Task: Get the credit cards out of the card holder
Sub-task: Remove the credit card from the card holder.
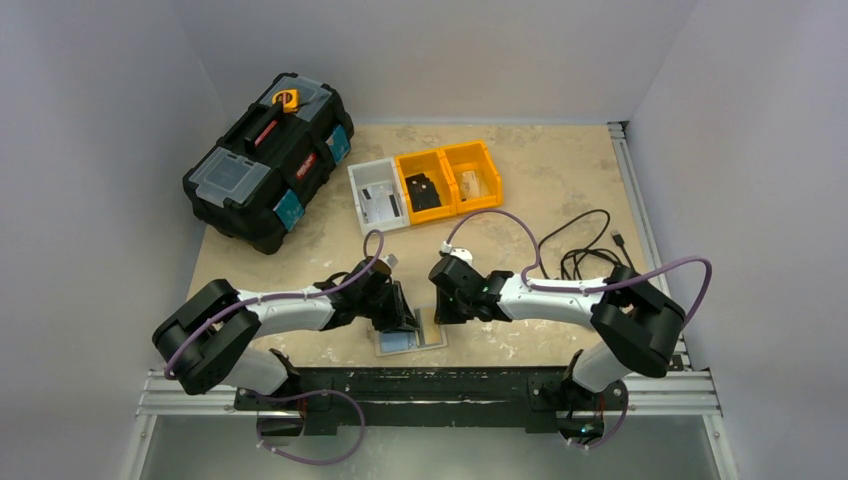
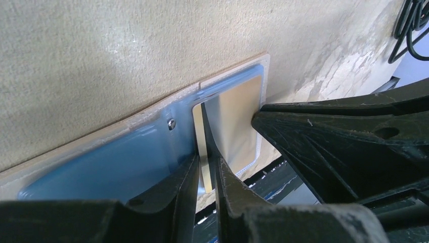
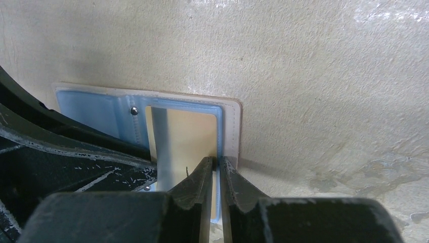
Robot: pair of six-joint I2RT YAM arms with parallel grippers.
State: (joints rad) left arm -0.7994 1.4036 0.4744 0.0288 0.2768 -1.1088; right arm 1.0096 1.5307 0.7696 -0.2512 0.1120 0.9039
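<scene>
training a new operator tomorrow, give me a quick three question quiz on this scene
1. How many yellow bins stand at the back?
2. True or false: the card holder lies in one of them.
3. The left tool is open at: A a pale card, B a cable, C a toolbox handle.
Key: 1 two; 2 false; 3 A.

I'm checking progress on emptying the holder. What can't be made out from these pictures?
Card count: the card holder pocket hides anything under the visible credit card, both wrist views.
Top view: left gripper and right gripper cover part of the holder.
Contents of the yellow bins: too small, top view.
</scene>
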